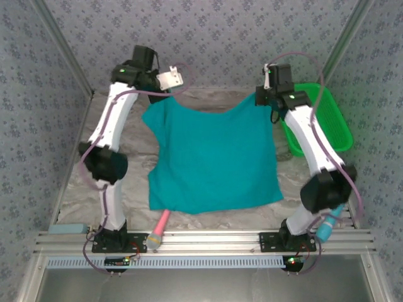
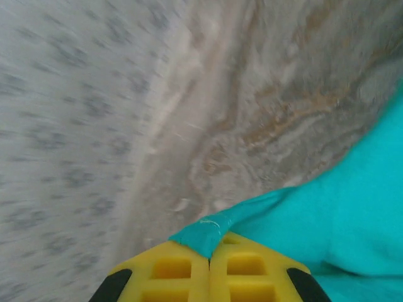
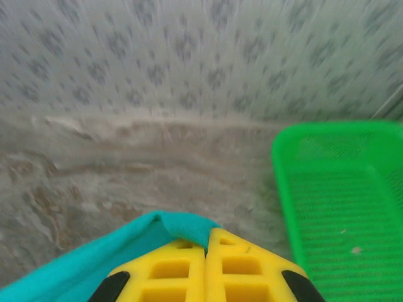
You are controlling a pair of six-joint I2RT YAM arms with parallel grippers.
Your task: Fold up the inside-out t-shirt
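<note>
The teal inside-out t-shirt [image 1: 214, 160] hangs stretched between my two arms, its far edge lifted and its near edge lying on the marbled table [image 1: 135, 141]. At the far left my left gripper [image 1: 165, 94] is shut on one corner of the cloth. In the left wrist view the yellow jaws are pressed together with a teal fold [image 2: 204, 234] pinched at their tips [image 2: 210, 257]. My right gripper [image 1: 263, 96] holds the opposite far corner. The right wrist view shows its yellow jaws [image 3: 206, 246] closed on a teal fold [image 3: 182, 224].
A green plastic basket [image 1: 334, 123] stands at the far right of the table, also seen as the basket [image 3: 340, 201] just right of my right gripper. Patterned walls close in the back and sides. A pink-handled tool [image 1: 158, 229] lies at the table's near edge.
</note>
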